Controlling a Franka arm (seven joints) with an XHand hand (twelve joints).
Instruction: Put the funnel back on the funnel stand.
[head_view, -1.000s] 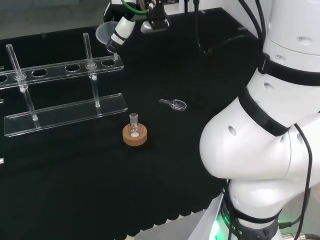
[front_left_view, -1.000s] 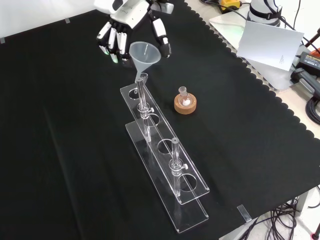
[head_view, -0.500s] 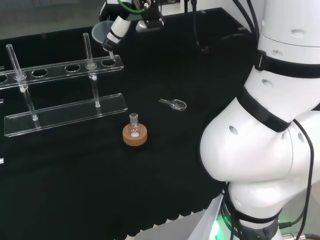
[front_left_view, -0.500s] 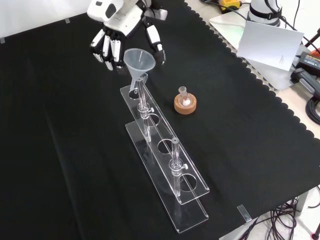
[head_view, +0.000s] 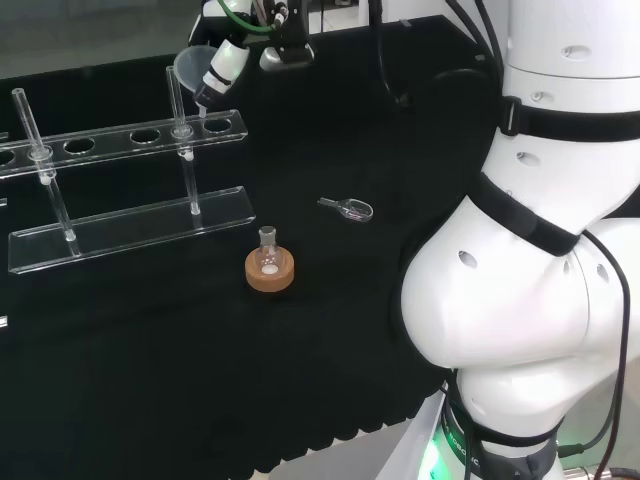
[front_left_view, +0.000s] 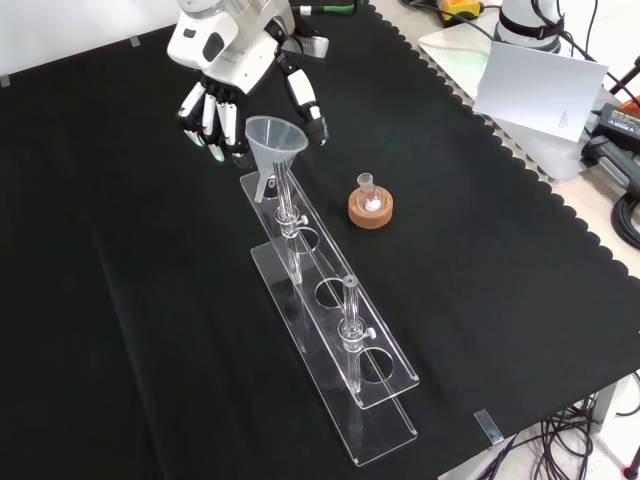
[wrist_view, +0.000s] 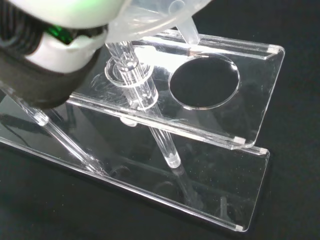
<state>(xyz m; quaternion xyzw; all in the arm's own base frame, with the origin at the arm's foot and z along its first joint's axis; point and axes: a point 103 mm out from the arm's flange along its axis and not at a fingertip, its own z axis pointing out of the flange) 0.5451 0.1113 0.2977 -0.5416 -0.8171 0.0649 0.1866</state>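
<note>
In the upper left of the front view, the hand (front_left_view: 232, 60) pinches the clear funnel (front_left_view: 275, 140) between curled fingers and thumb, its stem tilted down-left, tip just above the end hole of the clear funnel stand (front_left_view: 335, 335).

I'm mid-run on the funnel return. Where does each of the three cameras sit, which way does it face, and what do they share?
Head view: behind and above the arm's base, looking over the white arm links at the bench; the hand holds the funnel far off.
Front view: in front of the arm, looking down on the cloth; the hand enters from the top.
Wrist view: at the wrist, looking past the palm at the funnel stand; a finger shows close.
Shared: head and front views both show the flask on its cork ring.
</note>
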